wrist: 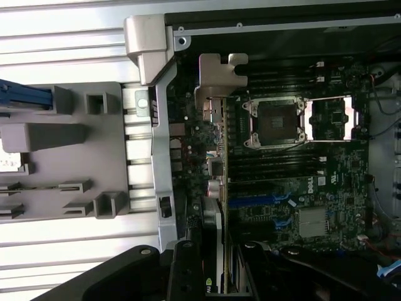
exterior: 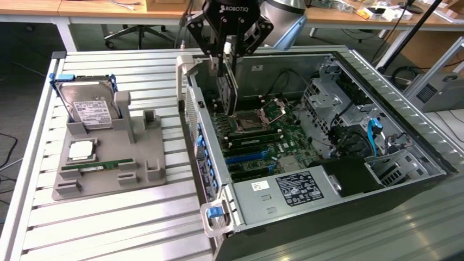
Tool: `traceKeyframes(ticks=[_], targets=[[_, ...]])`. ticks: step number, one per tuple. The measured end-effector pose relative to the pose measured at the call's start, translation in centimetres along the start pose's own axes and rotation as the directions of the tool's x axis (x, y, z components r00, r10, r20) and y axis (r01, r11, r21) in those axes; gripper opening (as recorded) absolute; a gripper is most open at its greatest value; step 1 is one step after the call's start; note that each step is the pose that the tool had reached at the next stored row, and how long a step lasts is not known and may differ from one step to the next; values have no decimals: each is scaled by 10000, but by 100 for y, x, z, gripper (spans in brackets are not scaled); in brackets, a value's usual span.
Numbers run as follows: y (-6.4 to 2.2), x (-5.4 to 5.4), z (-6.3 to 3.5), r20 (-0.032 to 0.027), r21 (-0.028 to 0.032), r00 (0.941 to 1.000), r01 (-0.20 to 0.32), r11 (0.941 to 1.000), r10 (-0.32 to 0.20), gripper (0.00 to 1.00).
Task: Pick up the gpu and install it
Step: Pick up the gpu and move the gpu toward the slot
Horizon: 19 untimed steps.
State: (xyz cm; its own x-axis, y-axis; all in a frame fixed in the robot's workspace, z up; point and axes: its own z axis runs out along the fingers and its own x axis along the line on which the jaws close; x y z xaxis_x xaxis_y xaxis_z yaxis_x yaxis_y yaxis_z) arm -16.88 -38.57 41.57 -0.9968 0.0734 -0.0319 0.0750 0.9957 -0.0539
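The gpu (exterior: 230,87) is a thin dark card that hangs upright, edge-down, just inside the open computer case (exterior: 406,114), above the motherboard (exterior: 272,136) near the case's rear wall. My gripper (exterior: 230,53) is shut on its top edge. In the wrist view I look down along the card: my gripper (wrist: 216,276) clamps the gpu (wrist: 213,241), and its silvery end bracket (wrist: 217,75) is at the far end over the board. The blue expansion slots (exterior: 246,157) lie on the board nearer the power supply.
A grey holder tray (exterior: 108,174) on the slatted table, at the exterior view's left, carries a hard drive in a blue frame (exterior: 87,106), a CPU (exterior: 80,151) and a green RAM stick (exterior: 98,164). Inside the case are the CPU socket (exterior: 250,117), power supply (exterior: 297,190) and drive cages (exterior: 348,125).
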Motion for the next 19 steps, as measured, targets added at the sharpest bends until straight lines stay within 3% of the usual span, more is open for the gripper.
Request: traceKeyframes(ticks=[19], targets=[[-55, -107, 79, -1, 2, 10000, 1, 10000, -1, 27]])
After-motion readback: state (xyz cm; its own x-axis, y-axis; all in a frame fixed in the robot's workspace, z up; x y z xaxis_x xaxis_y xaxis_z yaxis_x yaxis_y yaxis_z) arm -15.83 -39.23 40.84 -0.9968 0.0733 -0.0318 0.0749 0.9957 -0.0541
